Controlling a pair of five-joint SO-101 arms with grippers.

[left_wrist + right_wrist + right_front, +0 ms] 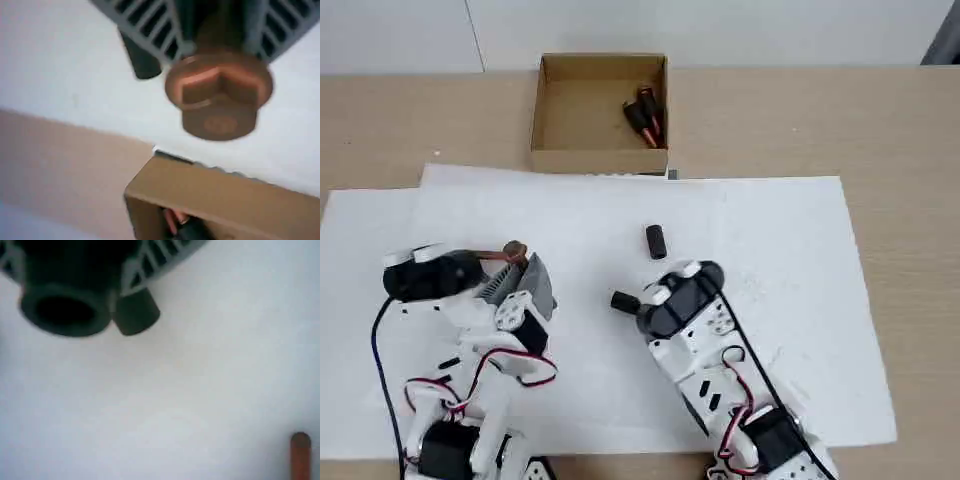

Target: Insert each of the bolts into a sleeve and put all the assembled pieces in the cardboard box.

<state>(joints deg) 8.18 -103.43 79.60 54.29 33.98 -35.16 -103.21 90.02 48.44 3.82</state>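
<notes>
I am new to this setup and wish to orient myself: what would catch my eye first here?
The left gripper holds a copper bolt above the white paper. Close by, the right gripper holds a black sleeve. Beyond the paper, the cardboard box has assembled pieces lying in one corner.

White shells, black servos and red cables are seen on the left arm (470,312), seven o'clock, and the right arm (705,352), five o'clock.

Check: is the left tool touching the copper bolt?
Touching. Left wrist view: left tool grips the copper bolt by its shank, head sticking out.
</notes>
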